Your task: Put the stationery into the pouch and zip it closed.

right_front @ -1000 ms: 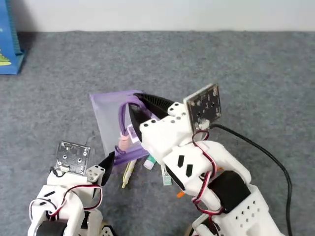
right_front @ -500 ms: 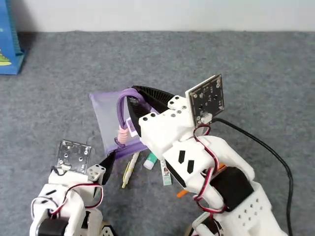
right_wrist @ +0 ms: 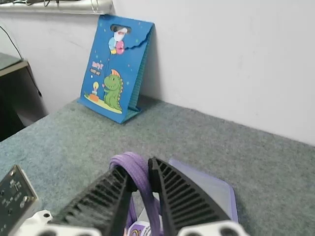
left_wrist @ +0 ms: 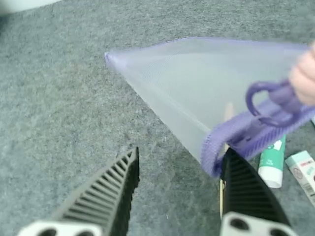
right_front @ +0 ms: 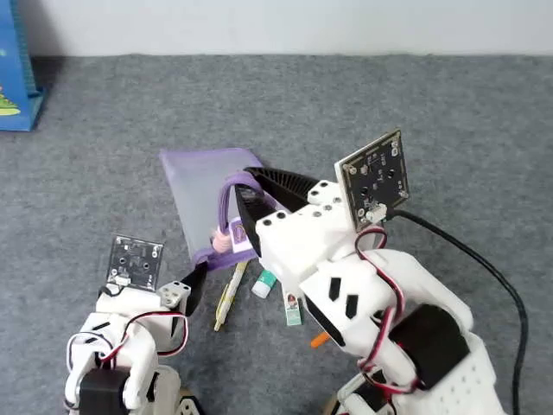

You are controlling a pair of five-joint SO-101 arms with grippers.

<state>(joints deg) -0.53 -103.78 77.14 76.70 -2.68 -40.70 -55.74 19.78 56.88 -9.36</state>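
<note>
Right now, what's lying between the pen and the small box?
A green-and-white tube lies between the pen and the box, seen in the high view.

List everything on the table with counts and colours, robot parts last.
pouch: one, translucent purple, middle of the table
strap: one, purple, on the pouch, pinched in the right tool
pen: one, cream, at the pouch's near edge
tube: one, green and white, beside the pen
small box: one, white and green, beside the tube
orange piece: one, orange, under the right arm, unidentifiable
gift bag: one, blue, far left by the wall
table: one, grey carpet-like top
cable: one, black, beside the right arm
left tool: one, black fingers, open, at the pouch's near corner
right tool: one, black fingers, shut on the strap
</note>
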